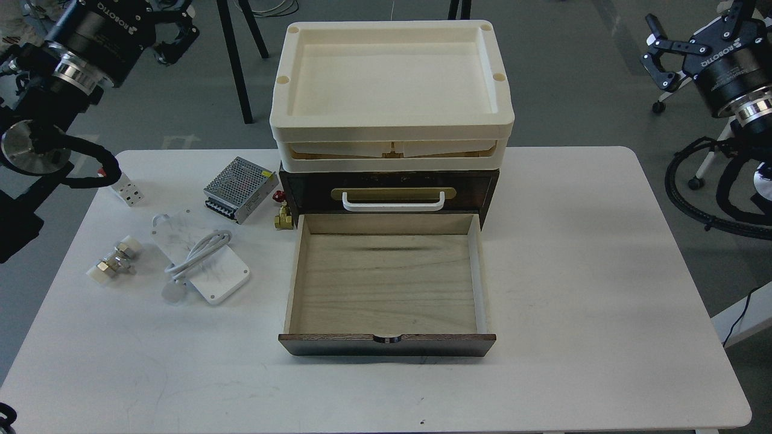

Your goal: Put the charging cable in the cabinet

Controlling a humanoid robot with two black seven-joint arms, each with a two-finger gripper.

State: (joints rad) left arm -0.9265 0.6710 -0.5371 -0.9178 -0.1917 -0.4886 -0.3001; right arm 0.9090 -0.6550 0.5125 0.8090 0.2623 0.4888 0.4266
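The charging cable point(202, 262) lies flat on the white table point(603, 271), left of the cabinet: a white marbled block with a short white cord looped over it and a round plug at its near end. The dark brown cabinet point(386, 190) stands mid-table with its lower drawer point(386, 283) pulled fully out, pale wood inside and nothing in it. Cream trays point(392, 78) are stacked on top. My left gripper point(175, 33) hangs high at the top left, fingers spread. My right gripper point(660, 51) is raised at the top right, also open. Neither touches anything.
A perforated silver power-supply box point(237, 188) sits behind the cable, beside a brass valve point(282, 217) at the cabinet's left corner. A small white block point(128, 190) and a metal fitting point(114, 260) lie further left. Black stand legs point(238, 60) rise beyond the table.
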